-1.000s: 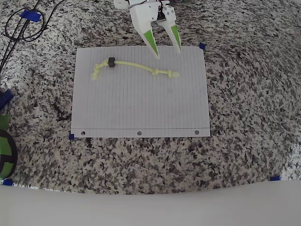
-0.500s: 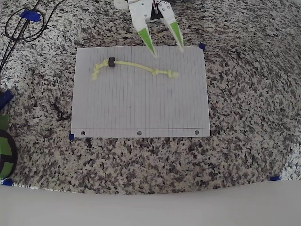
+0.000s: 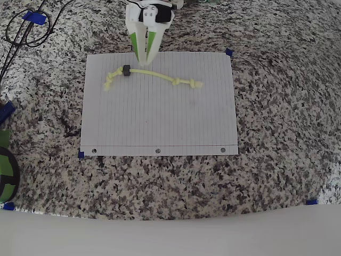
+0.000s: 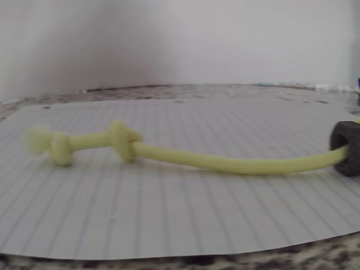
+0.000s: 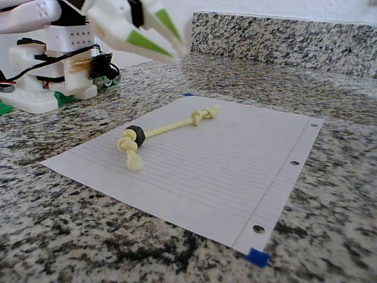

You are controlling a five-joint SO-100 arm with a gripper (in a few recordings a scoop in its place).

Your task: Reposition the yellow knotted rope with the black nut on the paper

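The yellow knotted rope (image 3: 154, 74) lies across the upper part of the paper (image 3: 160, 117), with knots at both ends. The black nut (image 3: 127, 71) sits on it near its left end in the overhead view. My gripper (image 3: 143, 60) hangs over the paper's top edge, just above and right of the nut, with its green-striped fingers drawn together and nothing between them. The fixed view has the gripper (image 5: 177, 52) in the air beyond the rope (image 5: 171, 127) and nut (image 5: 135, 135). The wrist view looks low along the rope (image 4: 225, 164), with the nut (image 4: 349, 147) at the right edge.
The paper rests on a speckled granite counter with blue tape marks (image 3: 229, 52) near its corners. Black cables (image 3: 24, 29) coil at the top left. A green and black object (image 3: 5, 170) sits at the left edge. The arm's base (image 5: 53, 76) stands behind the paper.
My gripper has swung left from above the rope's right half to above the nut. Its fingers, wide apart before, have come together. The rope and nut have not moved.
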